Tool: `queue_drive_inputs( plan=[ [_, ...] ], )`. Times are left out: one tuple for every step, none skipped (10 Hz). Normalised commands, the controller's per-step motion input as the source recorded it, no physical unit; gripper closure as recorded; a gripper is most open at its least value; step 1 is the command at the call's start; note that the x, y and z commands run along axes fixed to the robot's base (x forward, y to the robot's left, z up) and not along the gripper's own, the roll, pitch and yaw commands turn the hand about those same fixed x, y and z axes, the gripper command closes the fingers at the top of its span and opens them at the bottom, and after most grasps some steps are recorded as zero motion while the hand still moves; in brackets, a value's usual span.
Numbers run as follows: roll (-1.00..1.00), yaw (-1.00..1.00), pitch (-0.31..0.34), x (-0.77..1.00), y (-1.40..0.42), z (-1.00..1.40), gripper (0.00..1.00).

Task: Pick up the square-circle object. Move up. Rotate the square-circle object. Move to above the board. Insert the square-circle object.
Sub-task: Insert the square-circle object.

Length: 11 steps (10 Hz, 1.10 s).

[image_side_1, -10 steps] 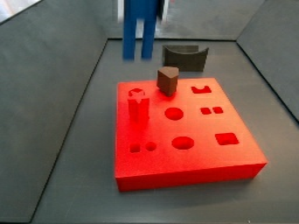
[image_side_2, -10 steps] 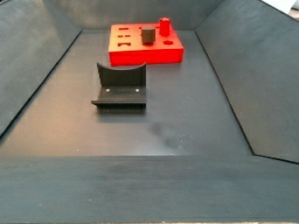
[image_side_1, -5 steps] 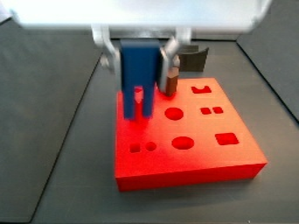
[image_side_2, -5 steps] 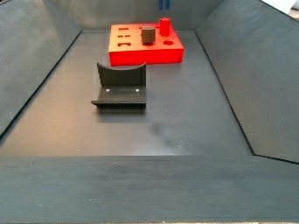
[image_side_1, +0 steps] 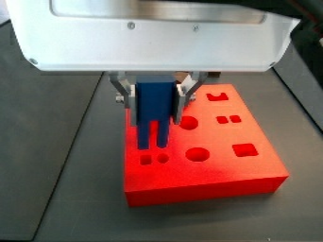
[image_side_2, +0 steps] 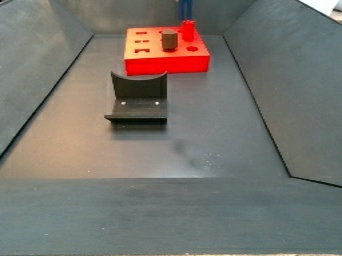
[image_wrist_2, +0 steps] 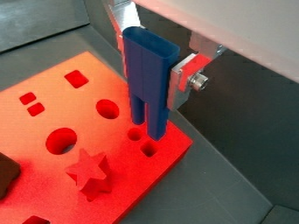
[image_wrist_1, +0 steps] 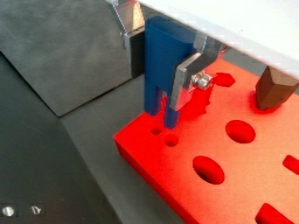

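Square-circle object (image_wrist_2: 149,79), smooth blue two-pronged block, clamped by end effector (image_wrist_2: 160,74) above board (image_wrist_2: 70,131).

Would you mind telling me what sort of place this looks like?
Probably a peg-insertion test bin: bare grey sloping walls, a red board with shaped holes, and the pincer holding a blue block over it.

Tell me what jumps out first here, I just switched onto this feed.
The hand holds the blue square-circle object upright, prongs down, just above two small holes near a corner of the red board. A brown peg stands in the board further back, beyond the hand.
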Motion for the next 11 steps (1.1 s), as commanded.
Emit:
queue_drive_inputs(
  plan=[
    [0.01,0.00,-0.220,0.19,0.00,-0.39,1.00],
    [0.00,0.00,-0.213,0.18,0.00,-0.33,1.00],
    [0.00,0.00,-0.197,0.25,0.02,-0.36,1.00],
    [0.12,0.00,-0.124,0.02,0.00,-0.18,1.00],
    [0.08,0.00,-0.016,0.00,-0.03,0.00,1.00],
    [0.06,0.00,-0.047,0.00,-0.01,-0.06,1.00],
    [0.25,0.00,-0.076,-0.08,0.00,-0.31,1.00],
    [0.13,0.00,-0.036,-0.10,0.00,-0.11,1.00],
    [0.00,-0.04,-0.007,0.00,0.00,0.04,1.00],
    [0.00,-0.02,-0.057,-0.06,0.00,0.01,1.00],
    [0.00,0.00,-0.073,-0.10,0.00,0.00,1.00]
  ],
)
